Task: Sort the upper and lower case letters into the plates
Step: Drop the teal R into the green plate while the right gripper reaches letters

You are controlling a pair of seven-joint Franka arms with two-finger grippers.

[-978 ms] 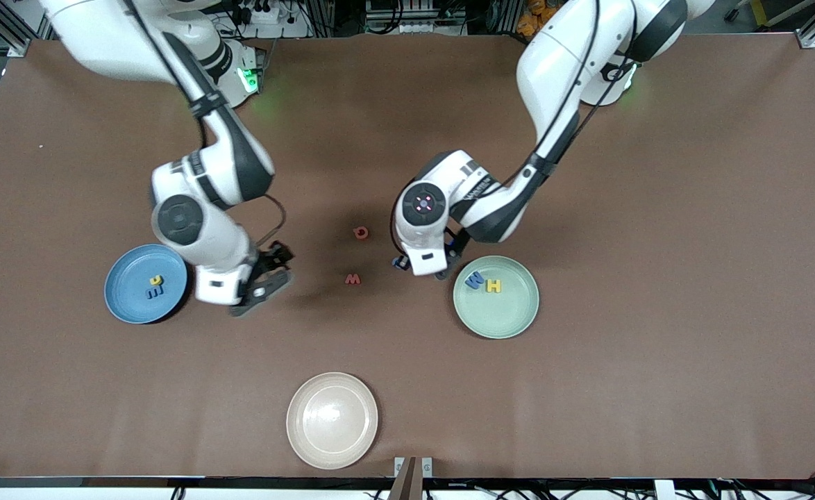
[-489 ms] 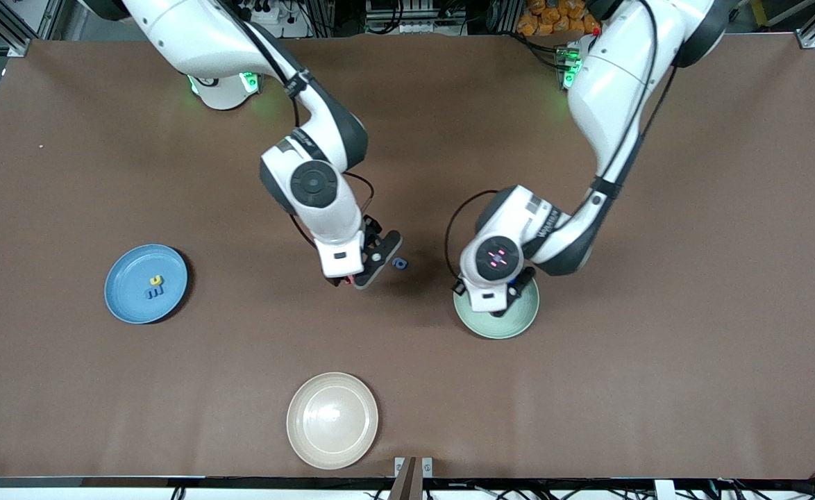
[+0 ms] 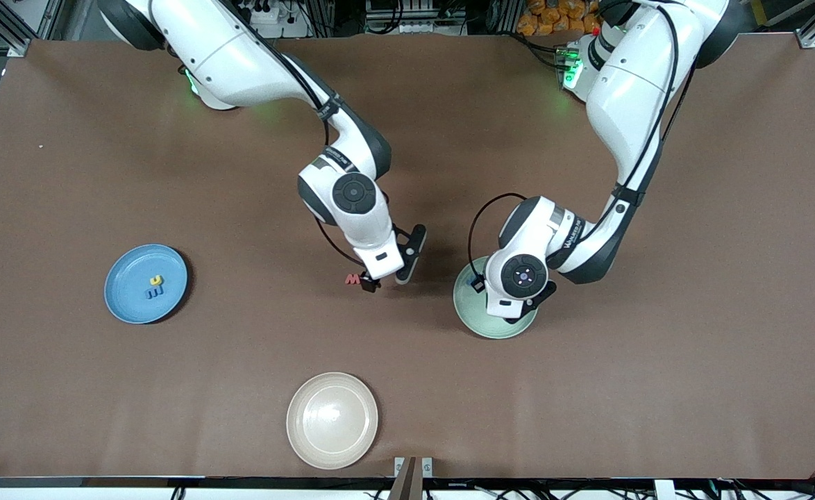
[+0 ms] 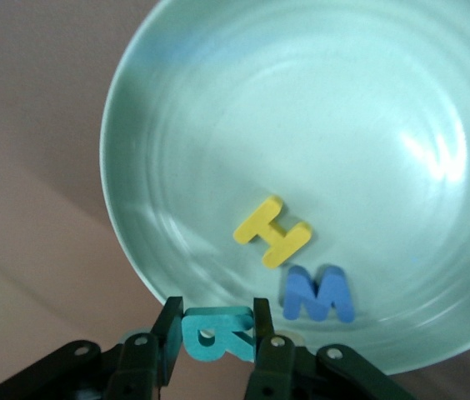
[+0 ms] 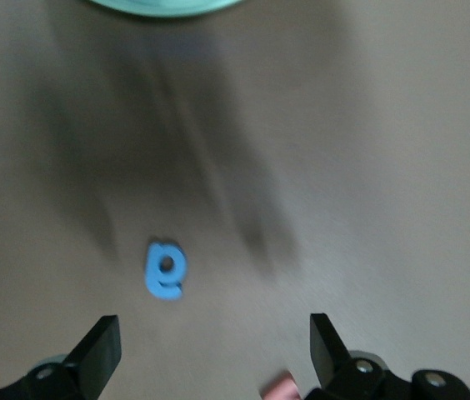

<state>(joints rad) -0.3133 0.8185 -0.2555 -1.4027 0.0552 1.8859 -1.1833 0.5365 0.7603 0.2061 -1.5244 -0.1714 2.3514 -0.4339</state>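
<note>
Front view shows the brown table [image 3: 67,389] filling the frame, with the two arms reaching down from the top edge to the middle. The mint green plate [image 3: 464,316] lies right of centre, the blue plate [image 3: 130,305] at middle left with a yellow letter [image 3: 155,281] and a blue letter [image 3: 153,292] in it, and a cream plate [image 3: 332,420] at bottom centre. The left gripper [image 4: 215,333] hangs over the mint plate's rim; its fingers are clenched on a teal letter [image 4: 217,333], which looks like a capital R. In the left wrist view a yellow H [image 4: 272,232] and a blue M [image 4: 318,293] lie in the plate just above the claw, so the drop is probably a short move inward over the rim. The right gripper [image 5: 215,346] stands released, fingers wide, over bare table at frame centre. A small blue letter [image 5: 165,269] lies between and ahead of its fingers, long axis along the reach. A red letter [image 3: 353,279] lies just beside this claw.
</note>
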